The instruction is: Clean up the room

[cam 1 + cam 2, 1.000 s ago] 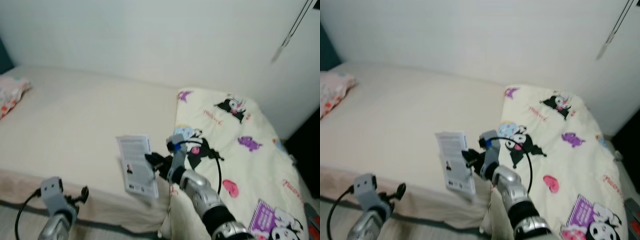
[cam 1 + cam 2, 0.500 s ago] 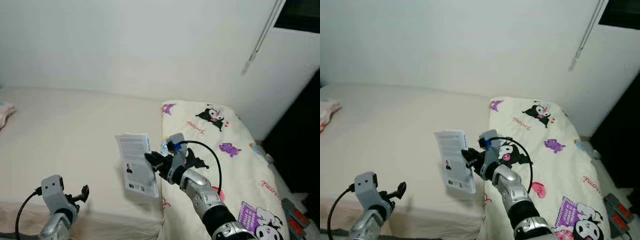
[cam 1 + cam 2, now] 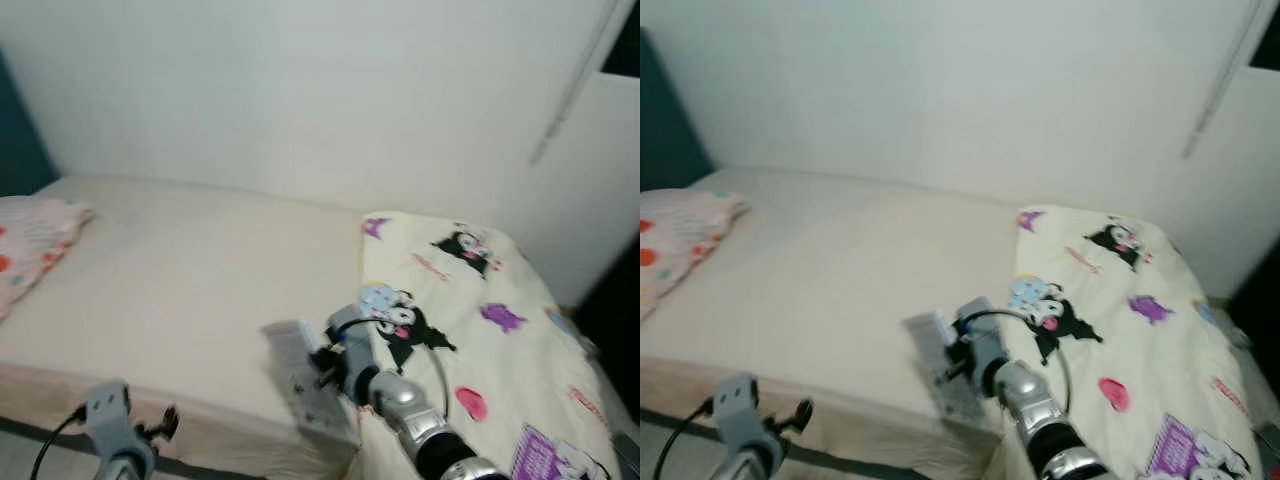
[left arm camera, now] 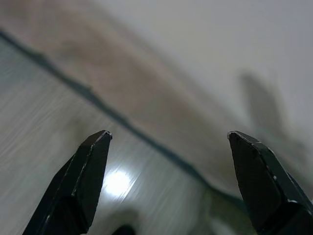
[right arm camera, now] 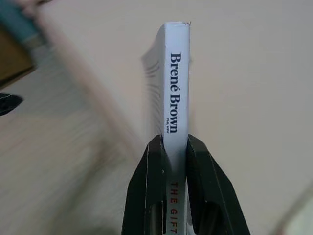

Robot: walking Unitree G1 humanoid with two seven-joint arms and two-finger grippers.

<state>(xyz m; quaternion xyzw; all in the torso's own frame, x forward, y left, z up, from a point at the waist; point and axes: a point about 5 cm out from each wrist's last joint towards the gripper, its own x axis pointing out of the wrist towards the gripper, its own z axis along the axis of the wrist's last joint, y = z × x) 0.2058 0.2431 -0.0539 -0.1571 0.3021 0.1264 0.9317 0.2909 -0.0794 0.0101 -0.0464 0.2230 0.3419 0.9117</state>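
- White paper and a pale spine: the book [image 5: 174,88] sits pinched between the two black fingers of my right gripper [image 5: 173,147], which is clamped near the middle of the spine, just above the red title lettering.
- From my head, the book [image 3: 305,385] hangs in the air over the near edge of the bed [image 3: 190,290], just beside the patterned blanket [image 3: 480,330] that covers the bed's right part.
- My left gripper [image 4: 171,147] has its fingers spread wide and holds nothing; it hangs low, in front of the bed's near edge, above the floor [image 4: 44,142].
- A flowered pillow [image 3: 35,240] lies at the bed's far left end, well apart from the book.
- Handling, as I judge it: a thin paperback, light, stiff along the spine but floppy across the pages, with a smooth cover that could slip.
- The spine is the best place to hold; gripped near the middle, the free ends may swing or sag, so I would move gently.
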